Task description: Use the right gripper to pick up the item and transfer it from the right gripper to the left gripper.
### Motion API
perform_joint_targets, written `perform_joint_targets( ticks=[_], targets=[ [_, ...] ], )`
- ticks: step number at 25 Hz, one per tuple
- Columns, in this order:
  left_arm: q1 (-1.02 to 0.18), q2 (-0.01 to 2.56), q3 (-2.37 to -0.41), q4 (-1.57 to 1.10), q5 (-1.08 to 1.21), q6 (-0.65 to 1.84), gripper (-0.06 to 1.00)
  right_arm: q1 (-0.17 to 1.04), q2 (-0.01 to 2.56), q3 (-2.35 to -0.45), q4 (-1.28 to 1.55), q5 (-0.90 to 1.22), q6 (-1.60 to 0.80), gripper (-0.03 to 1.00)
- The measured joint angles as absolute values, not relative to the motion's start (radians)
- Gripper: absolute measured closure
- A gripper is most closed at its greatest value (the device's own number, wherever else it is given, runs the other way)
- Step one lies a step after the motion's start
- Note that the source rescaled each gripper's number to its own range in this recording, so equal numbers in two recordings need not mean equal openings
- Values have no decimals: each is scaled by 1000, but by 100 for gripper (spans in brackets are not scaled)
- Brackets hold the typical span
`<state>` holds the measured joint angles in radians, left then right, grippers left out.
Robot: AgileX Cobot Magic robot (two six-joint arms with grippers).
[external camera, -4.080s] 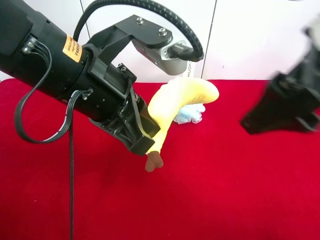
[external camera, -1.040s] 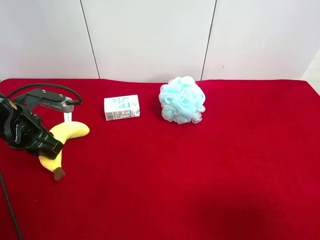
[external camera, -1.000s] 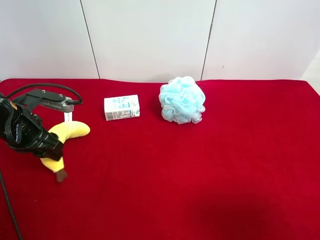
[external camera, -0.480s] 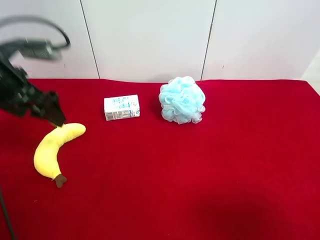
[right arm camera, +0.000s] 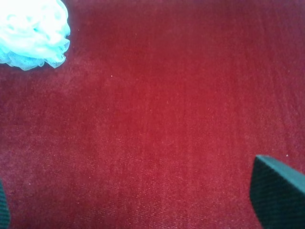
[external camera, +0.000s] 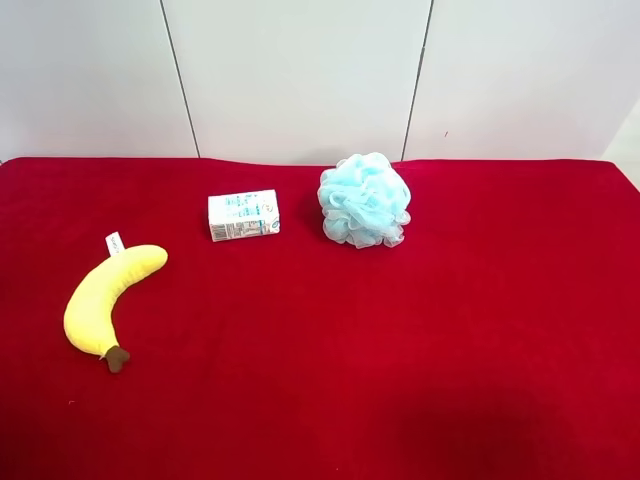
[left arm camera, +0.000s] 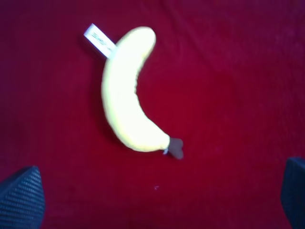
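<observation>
We see the curved yellow plush banana (external camera: 105, 293) lying free near the red worktop's left edge. Both grippers are spread wide, holding nothing. It looks soft, light and squashy; we'd grip mid-body.

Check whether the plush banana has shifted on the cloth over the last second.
Yes. The plush banana now lies flat, released, slightly farther from the white carton toward the view's left.
</observation>
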<state>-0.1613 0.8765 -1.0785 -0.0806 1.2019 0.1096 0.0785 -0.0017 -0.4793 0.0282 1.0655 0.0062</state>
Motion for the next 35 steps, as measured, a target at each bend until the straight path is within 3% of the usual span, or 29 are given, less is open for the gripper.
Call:
perform_joint_targets(
  ticks=[8,17,24,35],
  targets=[
    [-161,434,-849,-75,1211,120,-5,78,-2,-479,28,1065,6,-3],
    [-161,113,-624,-75,1198,121,-5,78,-2,-479,28,1065,6,-3],
    [-161,36,-521,-85,1071,119,-5,78,-2,-479,28,1065,6,-3],
    [-146,40,-511,-85,1071,117,-6,77,-2,-479,28,1065,6,-3]
  ],
)
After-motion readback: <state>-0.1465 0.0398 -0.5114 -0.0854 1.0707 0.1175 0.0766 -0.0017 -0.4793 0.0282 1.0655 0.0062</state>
